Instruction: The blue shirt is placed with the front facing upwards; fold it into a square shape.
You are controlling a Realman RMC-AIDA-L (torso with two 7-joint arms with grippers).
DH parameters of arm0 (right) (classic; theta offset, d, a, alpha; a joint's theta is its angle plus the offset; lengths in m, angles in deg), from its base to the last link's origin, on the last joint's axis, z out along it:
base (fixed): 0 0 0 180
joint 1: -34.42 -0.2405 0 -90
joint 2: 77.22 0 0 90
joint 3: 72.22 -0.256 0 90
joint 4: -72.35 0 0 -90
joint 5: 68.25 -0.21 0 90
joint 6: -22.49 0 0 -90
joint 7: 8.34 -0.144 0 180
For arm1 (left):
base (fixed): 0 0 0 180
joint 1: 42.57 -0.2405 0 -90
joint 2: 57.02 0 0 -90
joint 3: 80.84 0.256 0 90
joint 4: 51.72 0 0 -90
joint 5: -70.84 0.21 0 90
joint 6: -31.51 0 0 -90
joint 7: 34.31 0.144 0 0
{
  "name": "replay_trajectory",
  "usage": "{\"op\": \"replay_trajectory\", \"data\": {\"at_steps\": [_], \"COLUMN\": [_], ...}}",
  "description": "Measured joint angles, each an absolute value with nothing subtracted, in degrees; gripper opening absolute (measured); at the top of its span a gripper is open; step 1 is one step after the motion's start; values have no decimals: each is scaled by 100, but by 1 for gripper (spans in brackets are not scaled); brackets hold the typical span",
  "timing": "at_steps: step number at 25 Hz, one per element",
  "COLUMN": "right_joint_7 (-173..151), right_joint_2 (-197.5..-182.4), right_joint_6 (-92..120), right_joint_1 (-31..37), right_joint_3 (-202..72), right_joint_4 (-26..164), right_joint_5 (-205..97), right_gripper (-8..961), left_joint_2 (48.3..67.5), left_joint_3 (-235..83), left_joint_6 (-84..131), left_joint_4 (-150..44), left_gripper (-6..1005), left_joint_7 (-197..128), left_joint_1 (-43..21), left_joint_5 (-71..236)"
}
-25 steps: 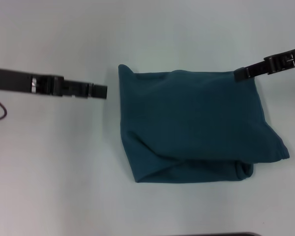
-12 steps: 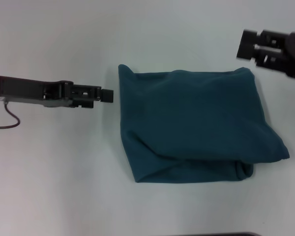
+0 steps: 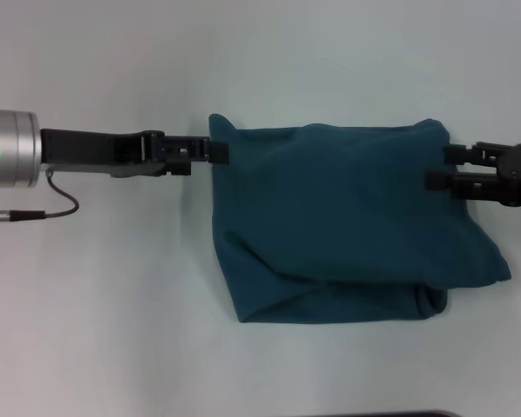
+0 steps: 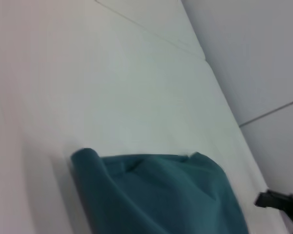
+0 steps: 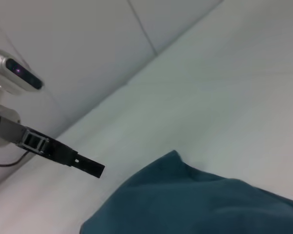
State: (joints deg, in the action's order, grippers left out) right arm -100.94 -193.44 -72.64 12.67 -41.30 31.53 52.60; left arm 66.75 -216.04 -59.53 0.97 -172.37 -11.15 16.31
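The blue shirt (image 3: 339, 217) lies folded into a rough rectangle on the white table, plain teal side up, with no lettering showing. Its near right corner bulges out past the rest. My left gripper (image 3: 214, 150) reaches in from the left and its tip hovers above the shirt's left edge close to the far left corner. At the shirt's right edge, a little below the far right corner, my right gripper (image 3: 440, 167) is open, with two fingers spread apart. The left wrist view shows the shirt (image 4: 156, 195) and the right gripper (image 4: 279, 203) beyond it. In the right wrist view the shirt (image 5: 200, 204) lies below the left gripper (image 5: 88, 165).
The white table (image 3: 113, 313) surrounds the shirt on all sides. A thin cable (image 3: 43, 211) loops under the left arm's silver wrist. A dark strip (image 3: 382, 414) shows at the table's near edge. A wall (image 4: 254, 53) rises behind the table.
The left gripper moved right until it was above the shirt's left edge. The right gripper left the far right corner, rose, then came down to the shirt's right edge.
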Motion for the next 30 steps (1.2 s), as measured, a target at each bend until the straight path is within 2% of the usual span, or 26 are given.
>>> {"op": "replay_trajectory", "data": {"at_steps": [9,20,30], "right_joint_7": [-10078,-10132,-10133], "right_joint_2": [-19399,-19386,-19375], "right_joint_6": [-7286,-7297,-7298], "right_joint_1": [1216,1112,1120], "right_joint_3": [-4258,-4260,-4260], "right_joint_4": [3162,3159,3166], "right_joint_5": [5241,5243,5243], "right_gripper": [851,851,852], "left_joint_2": [6677,6692,6699], "left_joint_3": [-21084,-20644,-20460], "left_joint_6": [-5349,-5243,-5002], "left_joint_4": [-126,-273,-902], "left_gripper": [935,929,874], "left_joint_7": [-17559,-17978,-18046], "left_joint_1": [-1092,-1087,-648], "left_joint_5": [1743,1933,1914]}}
